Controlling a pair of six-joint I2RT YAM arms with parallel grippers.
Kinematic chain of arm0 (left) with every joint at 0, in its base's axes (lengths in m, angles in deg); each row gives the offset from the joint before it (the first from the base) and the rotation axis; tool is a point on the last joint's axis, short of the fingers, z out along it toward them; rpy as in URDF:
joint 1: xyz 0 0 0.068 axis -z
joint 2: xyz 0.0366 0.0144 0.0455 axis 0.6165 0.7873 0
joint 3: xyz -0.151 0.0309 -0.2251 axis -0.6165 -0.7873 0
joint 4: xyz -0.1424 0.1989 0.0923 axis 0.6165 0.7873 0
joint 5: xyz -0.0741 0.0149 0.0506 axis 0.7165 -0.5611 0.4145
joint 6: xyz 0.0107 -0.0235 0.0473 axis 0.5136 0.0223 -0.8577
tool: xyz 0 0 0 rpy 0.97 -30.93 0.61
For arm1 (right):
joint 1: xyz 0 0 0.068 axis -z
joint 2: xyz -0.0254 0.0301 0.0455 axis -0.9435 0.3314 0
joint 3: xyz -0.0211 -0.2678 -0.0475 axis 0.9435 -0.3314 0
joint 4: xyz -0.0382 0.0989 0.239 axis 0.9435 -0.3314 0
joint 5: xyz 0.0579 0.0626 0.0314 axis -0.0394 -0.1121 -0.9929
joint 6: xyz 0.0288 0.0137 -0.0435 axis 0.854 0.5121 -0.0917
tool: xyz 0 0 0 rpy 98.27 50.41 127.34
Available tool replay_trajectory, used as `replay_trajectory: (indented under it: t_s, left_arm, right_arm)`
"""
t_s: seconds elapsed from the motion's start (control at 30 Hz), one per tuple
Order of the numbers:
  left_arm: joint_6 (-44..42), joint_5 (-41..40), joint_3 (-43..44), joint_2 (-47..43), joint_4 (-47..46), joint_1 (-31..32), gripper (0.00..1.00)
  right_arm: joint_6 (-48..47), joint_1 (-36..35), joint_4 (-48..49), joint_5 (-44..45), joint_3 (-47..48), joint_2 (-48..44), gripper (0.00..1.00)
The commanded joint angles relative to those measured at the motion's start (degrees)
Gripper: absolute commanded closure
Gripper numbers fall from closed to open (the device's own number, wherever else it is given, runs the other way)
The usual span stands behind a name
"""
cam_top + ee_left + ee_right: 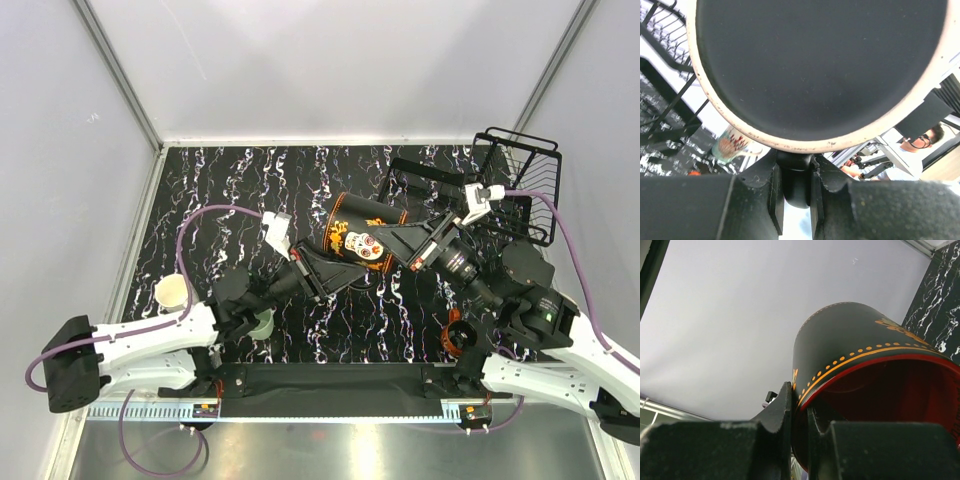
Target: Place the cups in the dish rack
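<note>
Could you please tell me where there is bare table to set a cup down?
The far-left table is bare, between the back wall and the cream cup. So is the near strip between the mint cup and red mug. Crowded: mid-right, where left gripper and right gripper hold the black patterned mug near the dish rack.

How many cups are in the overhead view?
4: black patterned mug held mid-table; cream mug far left; mint-green mug partly under left arm; red mug by right arm. Others may be hidden.

Black patterned mug (pixel 360 235) tilted sideways, near the wire dish rack (pixel 530 165).
</note>
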Motion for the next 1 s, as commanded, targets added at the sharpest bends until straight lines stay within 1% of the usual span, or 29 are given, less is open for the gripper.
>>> replay_trajectory:
  t_s: [0.0,0.07,0.17,0.2,0.23,0.27,0.3,0.37,0.4,0.5,0.53,0.57,0.7,0.73,0.8,0.87,0.9,0.97]
  left_arm:
    - [-3.12,-3.45,5.5,-3.95,-2.59,-0.47,1.0]
    - [-3.56,-2.14,5.59,-5.36,-0.05,-1.08,1.0]
    - [-3.12,-3.0,4.02,-8.17,0.5,-1.61,1.0]
    - [-2.6,-4.83,2.01,-9.05,-0.29,-1.61,1.0]
    - [-2.24,-5.64,1.03,-10.45,-3.08,-1.7,1.0]
    - [-1.81,-6.43,0.15,-10.81,-4.5,-1.7,1.0]
    - [-0.58,-6.43,-0.38,-10.99,-5.73,-1.7,1.0]
    - [0.3,-5.3,-0.39,-10.55,-8.2,-1.7,1.0]
    - [0.66,-4.6,-0.04,-9.94,-8.21,-1.7,1.0]
    - [-0.3,-2.4,2.07,-10.02,-5.58,-1.7,1.0]
    - [-0.39,-2.3,2.08,-10.2,-4.79,-1.7,1.0]
    - [-0.48,-3.09,1.47,-10.55,-4.78,-1.7,1.0]
    - [-0.31,-5.29,0.14,-12.48,-3.02,-1.7,1.0]
    - [-0.31,-5.47,-0.47,-12.66,-4.07,-1.7,1.0]
    - [-0.83,-5.64,-0.74,-13.36,-4.25,-1.7,1.0]
    - [-2.76,-5.29,0.31,-14.32,0.56,-1.7,1.0]
    - [-4.68,-5.38,1.62,-15.63,5.02,-1.7,1.0]
    - [-6.89,-5.73,2.69,-17.13,9.17,-1.79,1.0]
  right_arm:
    - [0.79,-0.33,-4.12,-0.5,-0.95,-1.08,0.87]
    - [0.44,-0.42,-4.39,0.2,-1.92,-1.96,0.81]
    - [0.35,-0.42,-4.3,0.91,-3.85,-3.63,0.82]
    - [0.7,-0.33,-4.22,1.08,-4.64,-4.33,0.88]
    - [0.96,-0.42,-4.04,1.43,-5.17,-4.69,0.92]
    - [1.23,-0.33,-3.61,1.52,-5.79,-5.3,0.94]
    - [1.75,-0.33,-2.73,1.35,-7.01,-5.65,0.93]
    - [2.19,-0.33,-1.94,0.91,-8.07,-6.01,0.86]
    - [2.28,-0.42,-1.58,0.48,-8.69,-6.18,0.79]
    - [2.02,-0.33,-3.24,0.21,-8.52,-6.18,0.68]
    - [2.02,-0.42,-3.68,0.29,-8.43,-6.36,0.63]
    - [1.93,-0.42,-4.04,0.38,-8.6,-6.88,0.6]
    - [3.07,-0.33,-3.34,1.17,-11.06,-9.34,0.54]
    - [3.42,-0.33,-2.82,1.35,-11.67,-9.87,0.52]
    - [3.6,-0.33,-2.8,1.61,-12.47,-10.93,0.43]
    - [3.51,-0.42,-4.21,1.79,-11.77,-11.37,0.36]
    - [3.34,-0.33,-6.04,2.14,-11.42,-11.46,0.35]
    - [3.34,-0.42,-7.99,2.58,-10.8,-12.07,0.35]
